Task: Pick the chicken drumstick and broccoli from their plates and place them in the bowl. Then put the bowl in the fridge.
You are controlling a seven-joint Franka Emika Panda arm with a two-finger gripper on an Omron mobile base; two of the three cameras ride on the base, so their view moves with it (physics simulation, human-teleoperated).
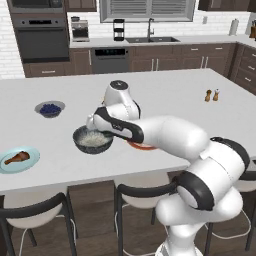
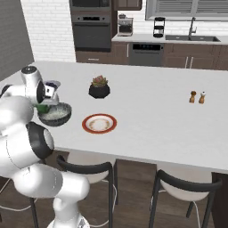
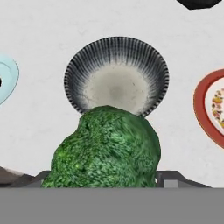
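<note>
My gripper (image 3: pixel 105 177) is shut on the broccoli (image 3: pixel 105 148), a dark green lumpy floret that hangs just above the near rim of the bowl (image 3: pixel 116 74). The bowl (image 1: pixel 92 140) is dark grey outside, whitish inside, and holds nothing. From the right, the hand (image 2: pixel 44 103) hovers over the bowl (image 2: pixel 54 114) with a bit of green broccoli (image 2: pixel 42 108) under it. The chicken drumstick (image 1: pixel 17 157) lies on the light blue plate (image 1: pixel 32 152) at the counter's left front. The red-rimmed white plate (image 2: pixel 84 124) sits bare to the bowl's right.
A small grey bowl of blueberries (image 1: pixel 50 108) stands behind the bowl on the left. A black succulent pot (image 2: pixel 99 89) sits mid-counter, and two shakers (image 2: pixel 197 96) stand far right. Stools (image 1: pixel 135 192) line the counter's front edge.
</note>
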